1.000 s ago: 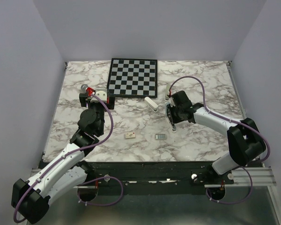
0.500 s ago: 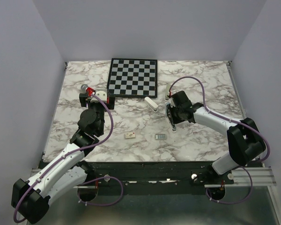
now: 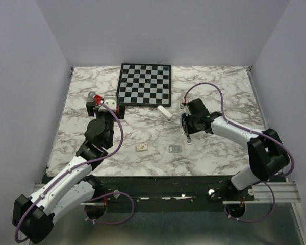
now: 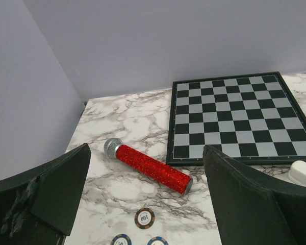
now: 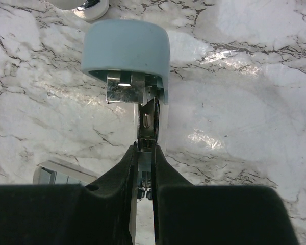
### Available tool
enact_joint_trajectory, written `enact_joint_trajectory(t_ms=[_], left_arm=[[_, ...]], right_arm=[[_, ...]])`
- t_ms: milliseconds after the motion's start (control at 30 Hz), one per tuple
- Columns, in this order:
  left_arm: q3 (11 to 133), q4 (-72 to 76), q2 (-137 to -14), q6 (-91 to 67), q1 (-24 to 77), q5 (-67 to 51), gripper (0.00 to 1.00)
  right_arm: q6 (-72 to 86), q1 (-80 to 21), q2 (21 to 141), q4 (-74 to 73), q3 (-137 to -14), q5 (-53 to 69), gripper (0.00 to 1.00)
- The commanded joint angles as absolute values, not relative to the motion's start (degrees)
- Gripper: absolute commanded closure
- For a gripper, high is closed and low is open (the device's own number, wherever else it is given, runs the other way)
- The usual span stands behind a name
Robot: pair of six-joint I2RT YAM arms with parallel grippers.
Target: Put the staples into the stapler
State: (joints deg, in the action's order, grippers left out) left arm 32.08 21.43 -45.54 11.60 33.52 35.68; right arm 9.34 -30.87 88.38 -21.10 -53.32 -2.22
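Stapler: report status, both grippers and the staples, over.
Left gripper open, empty, near the red microphone. Right gripper shut on the stapler, pinching its metal rail. Staples loose on the table, apart from it. Nothing lies between them.

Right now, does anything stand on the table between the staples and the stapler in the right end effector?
Nothing visible does. The staples lie on the table close beside the stapler, which the right end effector grips. The domino lies on the staples' other side, off that path.

Sole legible marking: "100" on a dark-rimmed poker chip [image 4: 144,218].
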Motion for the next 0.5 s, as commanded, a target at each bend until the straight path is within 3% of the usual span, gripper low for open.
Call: enact_joint_trajectory(t_ms=[0,467], left_arm=[[31.38,22.85,-44.74,12.22,33.84,36.74,0.01],[31.29,23.03,-44.39,12.30,33.84,36.91,0.01]], right_arm=[[11.07,-31.20,88.59,-22.06,-53.88,-3.95,0.82],[11.43,-31.20,89.91,-24.00,-55.37,-3.61,0.82]])
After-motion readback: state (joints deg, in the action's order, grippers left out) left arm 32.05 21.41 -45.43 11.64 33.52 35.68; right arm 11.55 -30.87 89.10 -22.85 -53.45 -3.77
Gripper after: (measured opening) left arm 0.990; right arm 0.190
